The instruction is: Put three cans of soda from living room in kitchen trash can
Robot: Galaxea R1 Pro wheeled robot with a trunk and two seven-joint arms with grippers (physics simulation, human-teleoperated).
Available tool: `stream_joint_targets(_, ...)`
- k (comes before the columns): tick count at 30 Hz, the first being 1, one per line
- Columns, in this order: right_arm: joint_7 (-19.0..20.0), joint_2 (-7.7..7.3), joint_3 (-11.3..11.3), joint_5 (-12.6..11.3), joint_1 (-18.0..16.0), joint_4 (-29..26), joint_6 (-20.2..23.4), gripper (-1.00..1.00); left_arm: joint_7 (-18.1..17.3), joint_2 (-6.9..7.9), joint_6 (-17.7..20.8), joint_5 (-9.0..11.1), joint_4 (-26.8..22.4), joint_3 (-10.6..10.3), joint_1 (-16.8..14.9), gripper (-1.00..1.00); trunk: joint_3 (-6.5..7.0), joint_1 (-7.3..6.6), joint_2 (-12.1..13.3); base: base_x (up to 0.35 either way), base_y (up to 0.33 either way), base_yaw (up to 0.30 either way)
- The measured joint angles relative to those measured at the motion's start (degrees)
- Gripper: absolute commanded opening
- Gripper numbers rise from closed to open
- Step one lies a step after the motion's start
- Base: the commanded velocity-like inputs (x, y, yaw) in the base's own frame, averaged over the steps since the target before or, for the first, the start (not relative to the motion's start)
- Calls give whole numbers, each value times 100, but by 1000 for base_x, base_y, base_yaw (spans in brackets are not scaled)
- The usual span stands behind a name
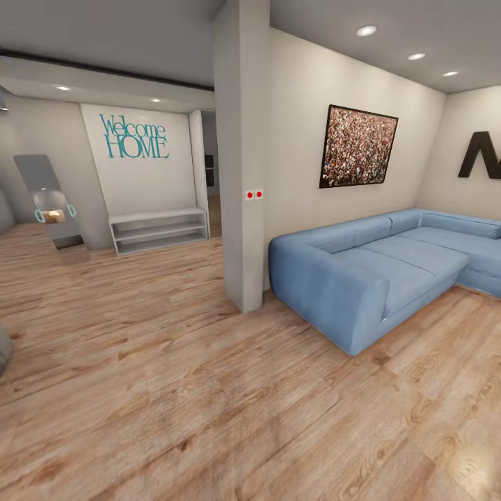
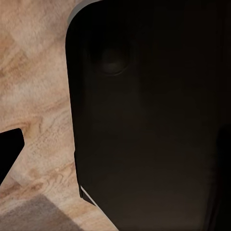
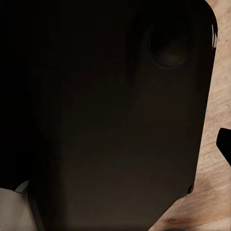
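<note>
The soda cans and the trash can are out of view. I am on a light wood plank floor in a room with a blue corner sofa. In the left wrist view a black fingertip pokes in over the floor beside a dark rounded panel of my own body. The right wrist view has the same kind of dark panel and a sliver of black fingertip at the frame's edge. Whether either gripper is open or shut cannot be told, and nothing is seen held.
A white pillar stands mid-room, left of the sofa. Beyond it, a low white shelf sits under a "Welcome HOME" wall sign. A leaning grey panel is far left. Open floor stretches ahead and to the left.
</note>
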Motion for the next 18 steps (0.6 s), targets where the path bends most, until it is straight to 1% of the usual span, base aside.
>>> stream_joint_targets(18,5,4,0,0,0,0,5,100,0,0,-1,-2,0,0,0,100,0,0,0,0,0,0)
